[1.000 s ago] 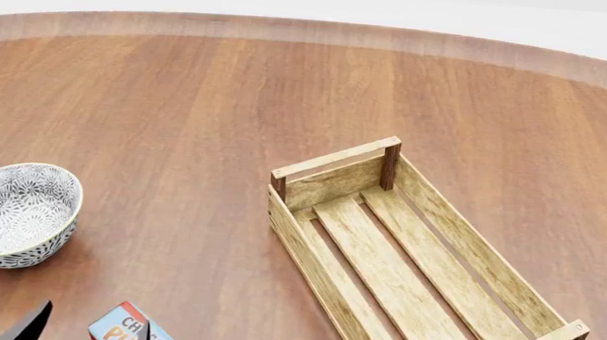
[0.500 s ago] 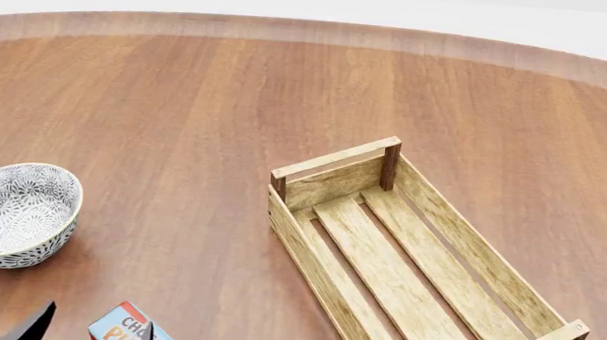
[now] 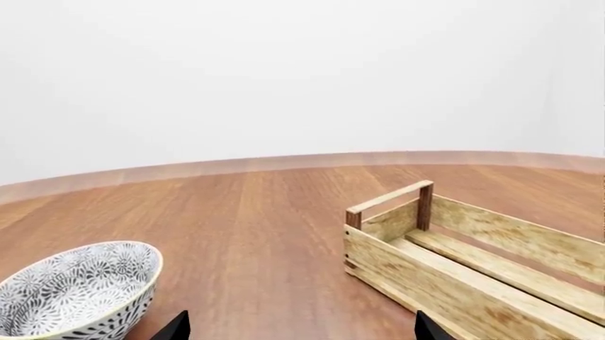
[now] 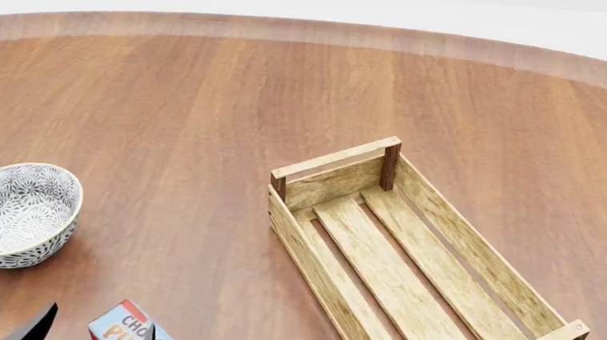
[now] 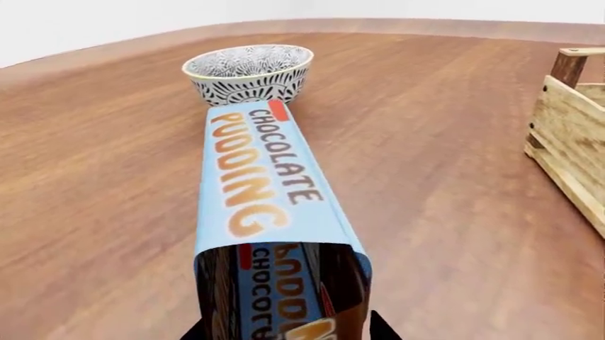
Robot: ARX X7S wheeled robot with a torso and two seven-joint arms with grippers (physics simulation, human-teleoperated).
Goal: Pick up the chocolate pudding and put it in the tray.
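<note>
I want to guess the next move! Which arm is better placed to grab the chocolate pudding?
Probably the right: the right pincer sits around the near end of the chocolate pudding. The left pincer is open, but its camera sees only the bowl and the tray, no carton.

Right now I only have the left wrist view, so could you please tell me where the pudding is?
Observer: The pudding is at the head view's bottom edge, nearer the robot than the bowl and to the robot's left of the tray.
Operator: Thank you. Is either gripper at it?
Observer: In the right wrist view, the right gripper has a fingertip on each side of the pudding's near end. I cannot tell whether they touch it.
Operator: And is the tray free?
Observer: Yes, the head view shows only bare slats inside it.
</note>
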